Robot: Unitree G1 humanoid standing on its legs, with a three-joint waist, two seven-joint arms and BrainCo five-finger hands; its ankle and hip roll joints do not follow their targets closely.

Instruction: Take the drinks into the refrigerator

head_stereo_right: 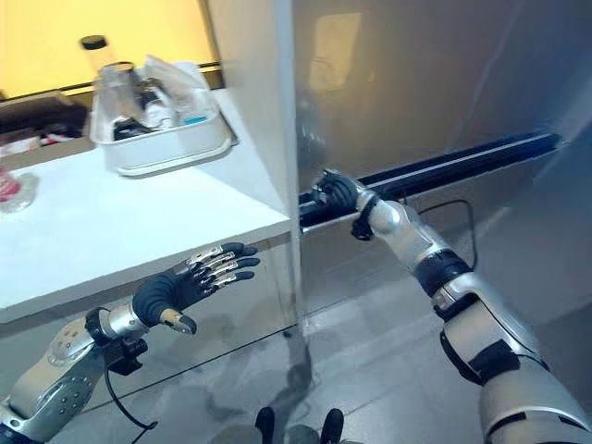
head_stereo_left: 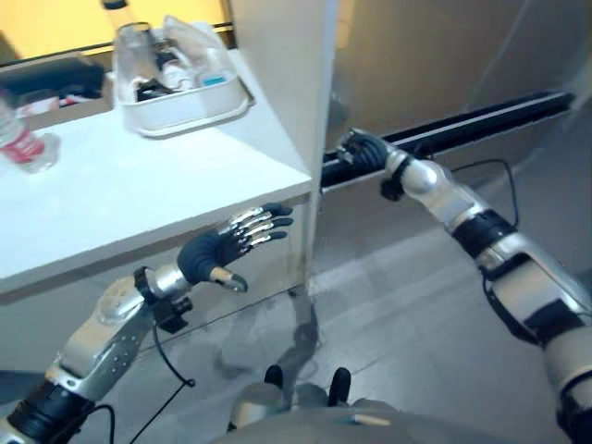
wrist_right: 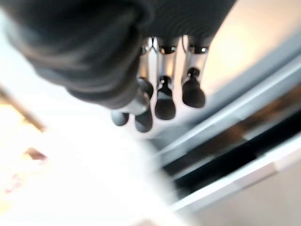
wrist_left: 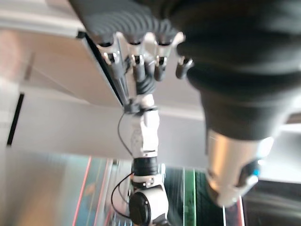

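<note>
Bottles sit on your white table, your left hand open beside its edge, right hand loosely curled at the dark door handle.

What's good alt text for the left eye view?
The robot's right hand reaches to the dark handle bar of a grey refrigerator door, while its left hand hangs open in front of a white counter's edge. On the counter sit a white tray of containers and a bottle.

A tray holding bottles sits on the counter, left of the refrigerator door.
</note>
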